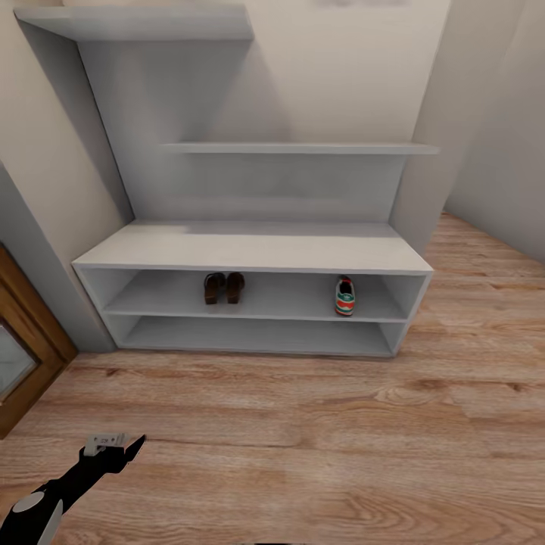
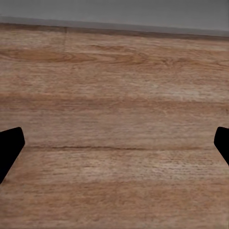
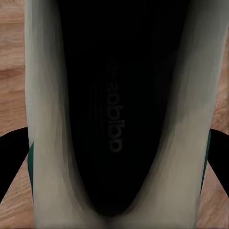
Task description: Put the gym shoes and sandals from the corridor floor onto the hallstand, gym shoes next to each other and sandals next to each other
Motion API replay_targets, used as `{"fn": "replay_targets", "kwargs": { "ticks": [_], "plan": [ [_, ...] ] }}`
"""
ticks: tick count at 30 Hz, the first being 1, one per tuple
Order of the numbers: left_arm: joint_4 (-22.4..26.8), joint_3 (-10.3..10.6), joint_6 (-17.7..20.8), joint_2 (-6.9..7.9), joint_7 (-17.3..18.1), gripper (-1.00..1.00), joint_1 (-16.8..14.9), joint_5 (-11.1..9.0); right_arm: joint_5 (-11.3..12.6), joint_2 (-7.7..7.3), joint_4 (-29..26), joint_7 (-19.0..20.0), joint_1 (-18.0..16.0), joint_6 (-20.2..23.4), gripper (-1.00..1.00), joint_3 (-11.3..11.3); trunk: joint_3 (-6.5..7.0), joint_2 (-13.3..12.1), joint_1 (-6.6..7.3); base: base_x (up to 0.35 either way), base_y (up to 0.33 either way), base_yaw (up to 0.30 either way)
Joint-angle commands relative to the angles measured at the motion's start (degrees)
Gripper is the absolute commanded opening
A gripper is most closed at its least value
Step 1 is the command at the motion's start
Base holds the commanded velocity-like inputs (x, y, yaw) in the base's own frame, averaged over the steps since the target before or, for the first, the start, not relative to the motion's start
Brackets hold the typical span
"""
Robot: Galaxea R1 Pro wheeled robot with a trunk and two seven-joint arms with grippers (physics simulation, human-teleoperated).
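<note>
The right gripper point(image 3: 114, 157) seems clamped on the second gym shoe point(image 3: 114, 114), its black insole between the fingers. Set it beside the sneaker point(image 1: 344, 296) on the hallstand point(image 1: 257, 246). The left gripper point(image 2: 114, 148) gapes empty.

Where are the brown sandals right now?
In the head view, the two sandals sit side by side on the hallstand's upper open tier, toward its left, well apart from the gym shoe at right.

— What are you seeing at the left edge?
— You're looking at a wooden door frame point(image 1: 30, 363) running down beside a grey wall panel point(image 1: 34, 257).
— And behind?
— Cream walls point(image 1: 341, 76) are meeting in a corner.
</note>
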State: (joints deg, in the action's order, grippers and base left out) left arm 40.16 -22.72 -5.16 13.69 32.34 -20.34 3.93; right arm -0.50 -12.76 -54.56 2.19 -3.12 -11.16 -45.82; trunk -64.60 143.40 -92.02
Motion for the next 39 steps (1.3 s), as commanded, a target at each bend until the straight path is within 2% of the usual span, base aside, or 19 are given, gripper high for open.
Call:
{"fn": "replay_targets", "kwargs": {
  "ticks": [1, 7, 10, 14, 15, 17, 18, 20, 22, 23, 24, 25, 27, 29, 30, 32, 33, 39],
  "plan": [
    [-0.08, -0.22, -0.45, -0.04, 0.27, 1.00, -0.05, 0.41, -0.03, 0.01, -0.02, 0.27, -0.04, -0.17, -1.00, -0.15, -0.04, 0.02, 0.01, 0.000, 0.300, -0.003],
    [0.00, -0.22, -0.71, -0.05, 0.27, 1.00, -0.05, 0.31, 0.06, 0.15, -0.16, 0.23, -0.04, -0.18, -1.00, 0.36, -0.04, 0.02, 0.01, 0.000, 0.095, -0.001],
    [0.00, -0.22, -0.73, -0.04, 0.27, 1.00, -0.05, 0.32, 0.06, 1.67, -0.21, 0.18, -0.04, -0.18, -1.00, 2.66, -0.04, 0.02, 0.01, 0.000, 0.001, 0.000],
    [-0.06, -0.17, -0.77, -0.15, 0.31, 1.00, -0.05, 0.39, 0.04, 2.11, -0.18, 0.15, -0.04, -0.18, -1.00, 2.90, -0.04, 0.02, 0.01, 0.000, 0.000, 0.000],
    [-0.01, -0.11, -0.81, -0.23, 0.35, 1.00, -0.05, 0.46, -0.10, 4.39, 0.40, -0.04, -0.04, -0.13, -1.00, 4.86, -0.04, 0.02, 0.01, 0.000, 0.000, 0.000],
    [0.00, -0.13, -0.81, -0.24, 0.35, 1.00, -0.05, 0.40, -0.09, 5.94, 1.32, -0.29, -0.05, -0.06, -1.00, 11.14, -0.04, 0.02, 0.01, 0.000, 0.000, 0.000],
    [-0.01, -0.11, -0.83, -0.24, 0.41, 1.00, -0.05, 0.49, -0.03, 6.66, 1.51, -0.72, -0.18, 0.15, -1.00, 20.33, -0.04, 0.02, 0.01, 0.000, 0.000, 0.000],
    [-0.06, -0.01, -0.89, -0.23, 0.53, 1.00, -0.02, 0.64, 0.05, 6.92, 1.45, -2.01, -1.04, 0.96, -1.00, 26.93, -0.04, 0.02, 0.01, 0.000, 0.000, 0.000],
    [-0.07, 0.08, -0.93, -0.20, 0.63, 1.00, 0.03, 0.67, 0.09, 7.08, 1.48, -2.84, -2.11, 1.99, -1.00, 29.72, -0.04, 0.02, 0.01, 0.000, 0.000, 0.000],
    [-0.07, 0.18, -0.97, -0.20, 0.99, 1.00, 0.15, 0.73, 0.11, 7.26, 1.54, -3.59, -3.67, 3.76, -1.00, 32.24, -0.04, 0.02, 0.01, 0.000, 0.000, 0.000],
    [-0.06, 0.24, -0.99, -0.19, 1.32, 1.00, 0.28, 0.74, 0.12, 7.39, 1.60, -3.89, -4.59, 4.92, -1.00, 33.44, -0.04, 0.02, 0.01, 0.000, 0.000, 0.000],
    [0.00, 0.38, -1.11, -0.18, 2.32, 1.00, 0.64, 0.77, 0.13, 7.78, 1.73, -4.33, -6.67, 7.74, -1.00, 35.70, -0.04, 0.02, 0.01, 0.000, 0.000, 0.000],
    [0.09, 0.52, -2.06, -0.15, 4.73, 1.00, 1.21, 0.79, 0.14, 8.70, 1.91, -4.70, -9.97, 12.62, -1.00, 38.58, -0.04, 0.02, 0.01, 0.000, 0.000, 0.000],
    [0.07, 0.57, -3.42, -0.12, 6.83, 1.00, 1.49, 0.85, 0.11, 9.57, 2.00, -4.86, -12.02, 15.79, -1.00, 40.01, -0.04, 0.02, 0.01, 0.000, 0.000, 0.000],
    [0.05, 0.57, -5.06, -0.10, 9.07, 1.00, 1.68, 0.92, 0.09, 10.58, 2.05, -4.99, -13.88, 18.60, -1.00, 40.99, -0.04, 0.02, 0.01, 0.000, 0.000, 0.000],
    [0.01, 0.57, -6.58, -0.07, 11.25, 1.00, 1.81, 0.98, 0.08, 11.71, 2.10, -5.09, -15.57, 20.91, -1.00, 41.62, -0.04, 0.02, 0.01, 0.000, 0.000, 0.000],
    [-0.02, 0.57, -7.75, -0.04, 13.26, 1.00, 1.92, 1.01, 0.04, 12.90, 2.13, -5.16, -17.22, 22.71, -1.00, 42.04, -0.04, 0.02, 0.01, 0.000, 0.000, 0.000],
    [0.04, 0.69, -9.77, -0.12, 19.65, 1.00, 2.53, 1.26, -0.19, 17.42, 2.61, -5.28, -23.30, 27.28, -1.00, 42.75, -0.04, 0.02, 0.01, 0.000, 0.000, 0.000]
  ]
}}
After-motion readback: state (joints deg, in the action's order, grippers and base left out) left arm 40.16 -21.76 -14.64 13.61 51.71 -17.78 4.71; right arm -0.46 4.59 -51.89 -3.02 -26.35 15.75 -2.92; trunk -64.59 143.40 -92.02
